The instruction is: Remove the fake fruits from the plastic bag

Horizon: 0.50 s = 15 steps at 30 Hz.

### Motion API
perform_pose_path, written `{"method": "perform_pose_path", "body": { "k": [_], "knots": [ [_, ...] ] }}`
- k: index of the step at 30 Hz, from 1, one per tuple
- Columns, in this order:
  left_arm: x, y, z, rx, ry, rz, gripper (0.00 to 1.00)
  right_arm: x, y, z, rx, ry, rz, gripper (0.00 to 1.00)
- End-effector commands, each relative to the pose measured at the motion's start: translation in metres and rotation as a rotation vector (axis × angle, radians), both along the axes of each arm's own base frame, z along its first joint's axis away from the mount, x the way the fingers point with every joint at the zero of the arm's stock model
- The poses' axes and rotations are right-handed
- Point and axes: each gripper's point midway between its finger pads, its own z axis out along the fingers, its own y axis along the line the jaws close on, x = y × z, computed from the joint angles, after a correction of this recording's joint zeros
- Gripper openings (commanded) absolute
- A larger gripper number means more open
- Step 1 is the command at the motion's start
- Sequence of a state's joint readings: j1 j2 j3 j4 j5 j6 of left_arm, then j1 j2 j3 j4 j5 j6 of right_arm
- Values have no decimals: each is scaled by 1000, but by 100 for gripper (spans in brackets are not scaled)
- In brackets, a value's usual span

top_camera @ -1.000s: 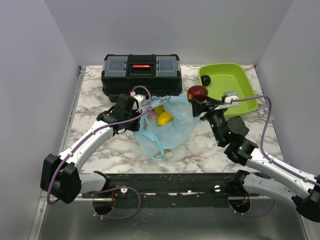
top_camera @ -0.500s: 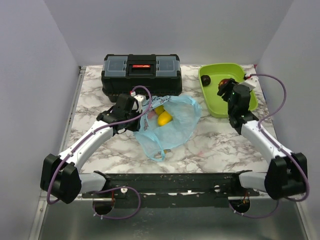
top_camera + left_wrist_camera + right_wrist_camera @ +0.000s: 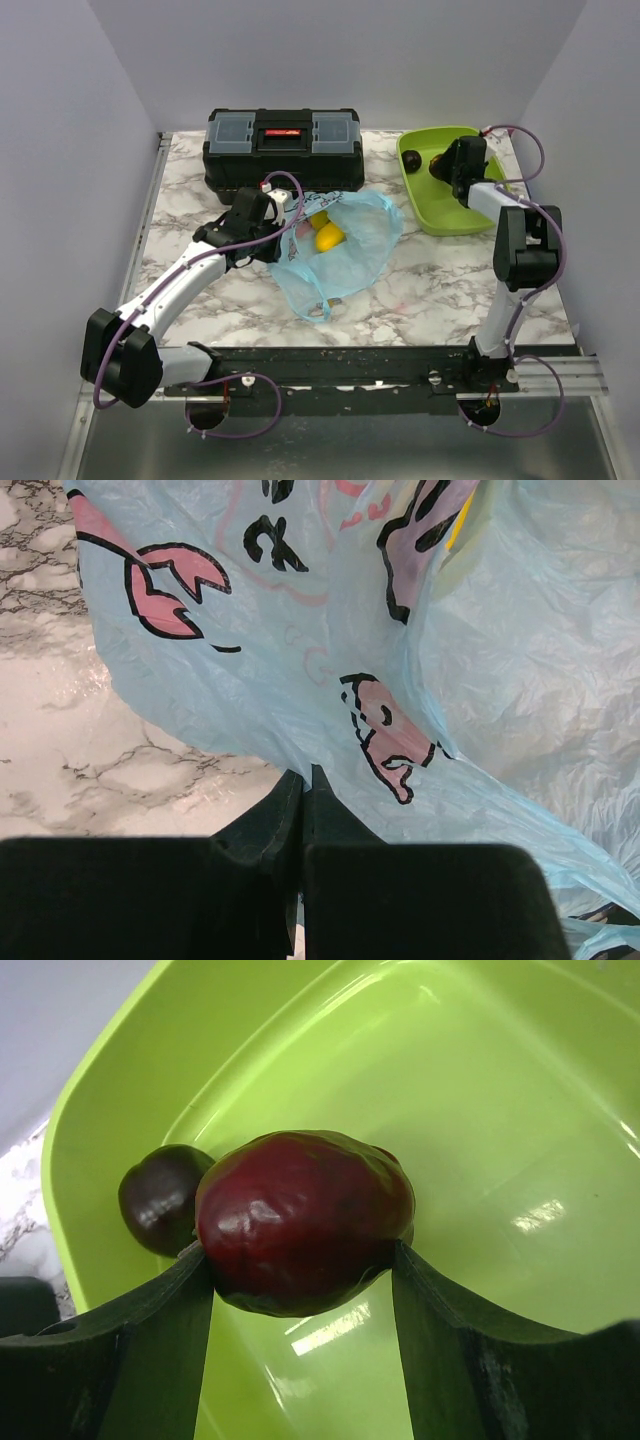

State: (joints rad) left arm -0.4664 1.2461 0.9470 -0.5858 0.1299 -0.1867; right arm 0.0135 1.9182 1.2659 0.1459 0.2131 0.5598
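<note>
Two arms: the left is unmoved; the right has reached further toward the upper right. The right gripper (image 3: 300, 1260) clamps the dark red fruit (image 3: 305, 1220) over the green tray (image 3: 480, 1110), beside the purple fruit (image 3: 160, 1198). A black toolbox (image 3: 284, 148) stands upper centre. The left gripper (image 3: 303, 780), closed, apparently pinches the plastic bag (image 3: 350, 255) holding yellow fruits (image 3: 328, 237). Bag print: pink-and-black figures.

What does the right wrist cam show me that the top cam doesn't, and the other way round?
Only the right wrist: the dark red fruit clearly clamped in the right gripper. Only the top: the plastic bag with yellow fruits inside, the left gripper at its edge, and the black toolbox. Both: the green tray and the dark purple fruit in it.
</note>
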Motion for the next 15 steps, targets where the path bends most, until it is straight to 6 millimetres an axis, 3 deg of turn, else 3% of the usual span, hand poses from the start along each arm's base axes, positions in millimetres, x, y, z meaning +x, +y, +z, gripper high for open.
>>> {"method": "perform_pose_path", "body": {
  "k": [1, 4, 5, 10, 15],
  "knots": [
    [1, -2, 8, -17, -22, -16, 0, 21, -1, -3, 0, 1, 12, 1],
    [1, -1, 8, -14, -24, -14, 0, 32, 5, -13, 14, 10, 45, 4],
    [2, -2, 8, -15, -24, -14, 0, 35, -4, -16, 19, 13, 35, 5],
    [2, -3, 4, -9, -5, -19, 0, 47, -7, -24, 13, 14, 42, 12],
    [2, -2, 2, -4, -4, -15, 0, 60, -11, -29, 3, 14, 62, 25]
  ]
}}
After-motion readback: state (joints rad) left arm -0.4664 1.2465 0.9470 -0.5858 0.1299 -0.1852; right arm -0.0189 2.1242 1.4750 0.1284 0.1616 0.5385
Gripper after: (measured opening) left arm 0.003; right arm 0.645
